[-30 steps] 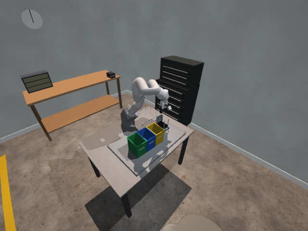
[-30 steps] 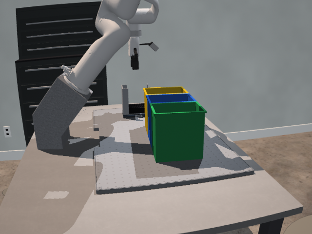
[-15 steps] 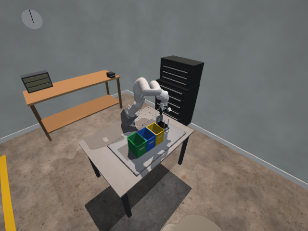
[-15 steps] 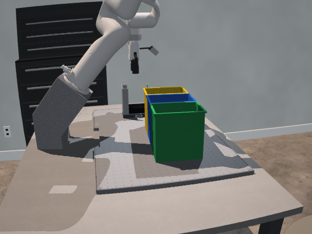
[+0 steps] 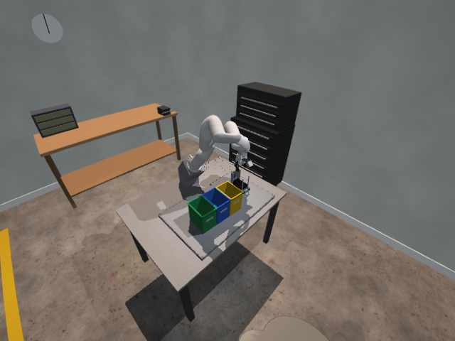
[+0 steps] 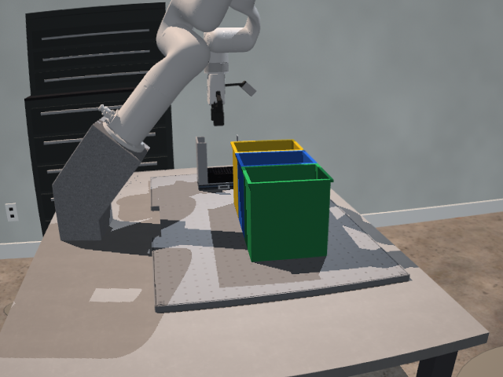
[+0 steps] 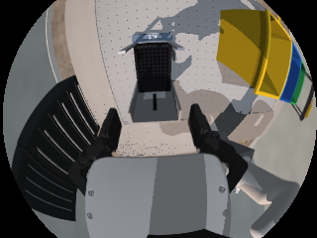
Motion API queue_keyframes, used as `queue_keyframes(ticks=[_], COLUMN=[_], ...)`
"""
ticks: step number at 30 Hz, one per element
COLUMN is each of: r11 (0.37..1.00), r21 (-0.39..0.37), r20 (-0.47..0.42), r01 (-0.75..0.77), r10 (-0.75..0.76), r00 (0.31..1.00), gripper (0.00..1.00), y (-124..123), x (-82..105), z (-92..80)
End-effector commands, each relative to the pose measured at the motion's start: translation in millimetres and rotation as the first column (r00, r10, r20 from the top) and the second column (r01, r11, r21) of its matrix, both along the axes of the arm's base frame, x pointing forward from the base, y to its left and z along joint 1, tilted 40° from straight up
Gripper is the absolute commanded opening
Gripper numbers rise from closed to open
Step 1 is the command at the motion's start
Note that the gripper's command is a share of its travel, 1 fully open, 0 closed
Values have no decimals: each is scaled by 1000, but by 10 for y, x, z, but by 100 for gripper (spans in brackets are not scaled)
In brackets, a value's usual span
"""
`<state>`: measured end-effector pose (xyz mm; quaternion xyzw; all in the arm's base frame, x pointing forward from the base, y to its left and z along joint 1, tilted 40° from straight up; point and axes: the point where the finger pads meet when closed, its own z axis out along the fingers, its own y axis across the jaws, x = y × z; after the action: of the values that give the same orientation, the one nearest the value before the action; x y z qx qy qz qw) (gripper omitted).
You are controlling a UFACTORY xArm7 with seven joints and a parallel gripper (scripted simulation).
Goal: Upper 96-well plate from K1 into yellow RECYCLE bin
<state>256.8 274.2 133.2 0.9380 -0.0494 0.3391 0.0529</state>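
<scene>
Grey walls, mottled brown floor, black drawer cabinet (image 5: 266,128) in the corner behind the arm (image 6: 162,81), wooden bench (image 5: 106,128) off to the side with a slatted panel (image 5: 54,120) and a small black box (image 5: 163,109) on it. Grey table (image 6: 284,336) mid-room carries a dotted metal board (image 6: 284,283).

Gripper (image 6: 218,115) hangs high over the far end of the board, fingers spread wide with nothing between them. Pointing straight down.

Directly below and slightly ahead of it in the wrist view: the rack (image 6: 201,162), a grey upright post on a low base. A dark plate (image 7: 154,67) sits in it, grid of wells visible from above (the wrist view shows one plate face only; I can't separate upper from lower from that view). Well clear of the fingers, no contact.

To the gripper's side, three bins in a tight row, walls touching: yellow bin (image 6: 266,144) nearest the rack, then blue bin (image 6: 276,157), then green bin (image 6: 288,214) farthest out. All upright. Yellow one stands just beside the rack. Small pale signs (image 5: 210,219) show on the short walls in the top view, text too small to read.

Arm's grey angled pedestal (image 6: 81,195) sits on the table edge, off the board.
</scene>
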Motion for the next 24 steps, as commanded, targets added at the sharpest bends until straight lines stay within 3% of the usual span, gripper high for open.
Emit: queue_keyframes(ticks=[1, 24], r11=[1000, 1000], r21=[2, 2], r20=[3, 3], r01=[-2, -2], r10=[2, 2], r00=[1000, 1000], gripper=[100, 100], y=[4, -40], x=[55, 266], z=[-57, -313])
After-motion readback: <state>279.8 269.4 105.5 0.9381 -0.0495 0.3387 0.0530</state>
